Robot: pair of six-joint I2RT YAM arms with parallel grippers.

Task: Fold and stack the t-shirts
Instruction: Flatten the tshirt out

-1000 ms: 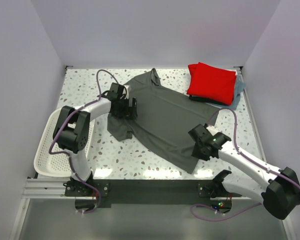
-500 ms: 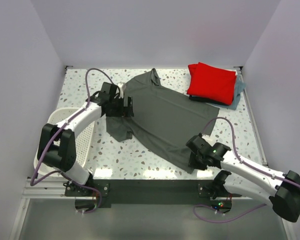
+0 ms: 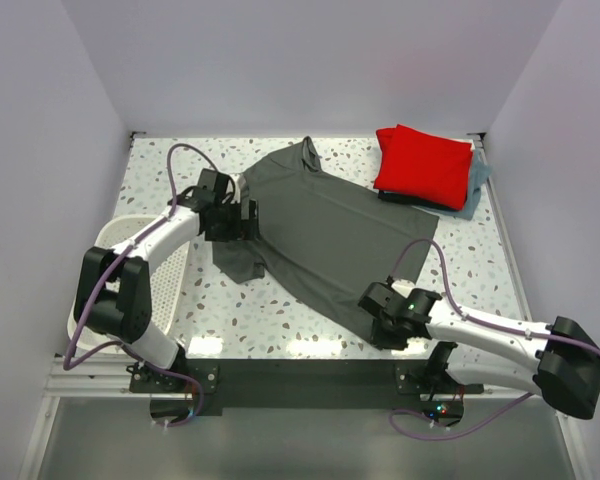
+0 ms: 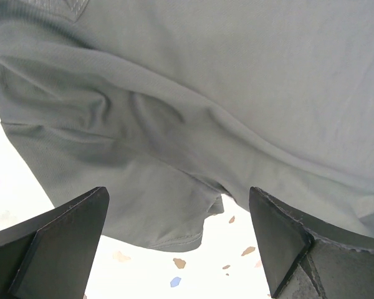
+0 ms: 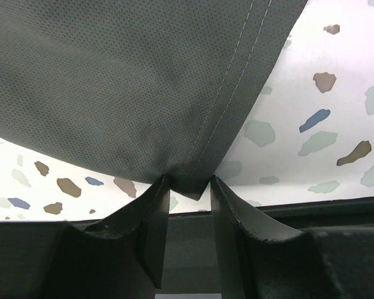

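Overhead, dark grey t-shirt [image 3: 330, 230]: lies spread flat and slantwise across the middle of the speckled tabletop [image 3: 170, 165], collar toward the far edge, hem toward the near right.
Overhead, red t-shirt [image 3: 425, 165]: folded, at the far right corner, on top of the light blue-grey t-shirt [image 3: 478, 182], which peeks out along its right side.
Overhead, left gripper [image 3: 248, 216]: at the grey shirt's left sleeve, arm reaching in from the left.
Overhead, right gripper [image 3: 382, 322]: low at the near corner of the grey shirt's hem, just beside the tabletop's near edge.
Overhead, basket [image 3: 88, 305]: white, slotted, at the left edge, beside the left arm.
Left wrist, left gripper [image 4: 177, 199]: released, its two dark fingers [image 4: 56, 243] spread wide apart, with nothing between them.
Left wrist, dark grey t-shirt [image 4: 174, 93]: fills most of the view, with the rumpled sleeve and its stitched cuff lying between and just beyond the fingertips, and pale tabletop [image 4: 193, 274] below.
Right wrist, right gripper [image 5: 188, 187]: partly open at the grey shirt, its fingers [image 5: 151, 218] a little apart with the hem corner between their tips.
Right wrist, dark grey t-shirt [image 5: 112, 81]: the cloth stretches away from the fingertips, a double-stitched seam running up to the right, over speckled tabletop [image 5: 311, 124].
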